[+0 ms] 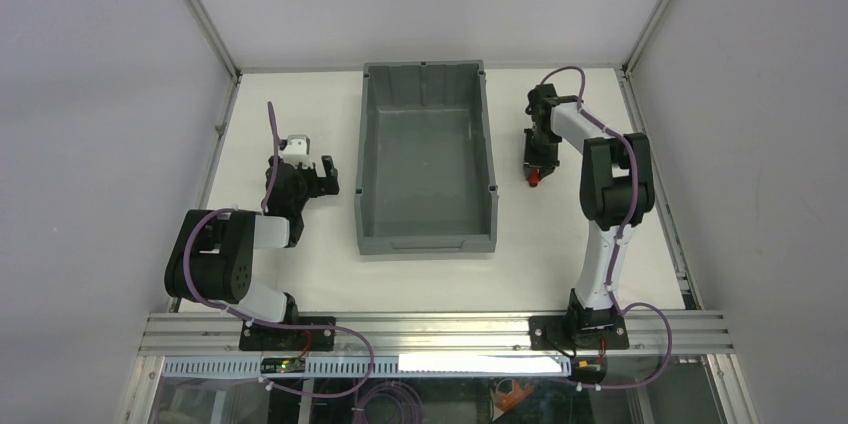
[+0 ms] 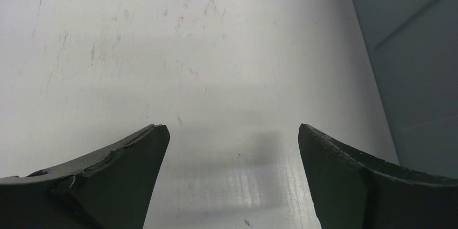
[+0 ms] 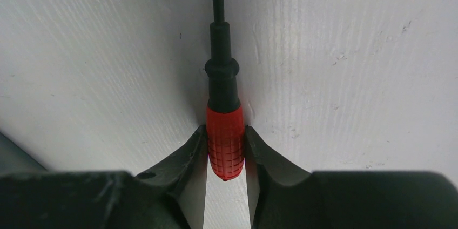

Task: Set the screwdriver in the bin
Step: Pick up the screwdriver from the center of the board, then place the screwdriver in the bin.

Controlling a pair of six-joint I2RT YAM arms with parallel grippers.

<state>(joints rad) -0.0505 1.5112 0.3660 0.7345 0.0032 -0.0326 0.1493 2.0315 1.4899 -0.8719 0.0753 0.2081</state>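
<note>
On the surface (image 1: 300, 274), right of the bin (image 1: 364, 144) and outside its wall — item one, the screwdriver (image 3: 222, 99). You see it best in the right wrist view: the red handle is pinched between the two fingers (image 3: 183, 160), with the black collar and thin shaft running straight out ahead. From above, only its red handle (image 1: 533, 180) shows under the right arm (image 1: 600, 174), near the bin's right rim but not over it.

Item two, right jaws: closed on the red handle, one pad on each side. The grasp reads as made. You cannot tell whether the tool has left the surface; it looks low, at or just above it.

Item three, left jaws: spread wide with nothing between them, hanging above bare surface. The bin's outer left wall (image 2: 416, 51) sits at the edge of that view. Idle, by the look of it.

Item four, the bin: upright, nothing visible inside from overhead.

Status, as a judgement: reach and grip are done; the lift, the carry across the right wall and the release inside are all left to do. You may count the task as roughly a third along. Mind the narrow hold near the handle's end, since the shaft could tip down on the lift.
</note>
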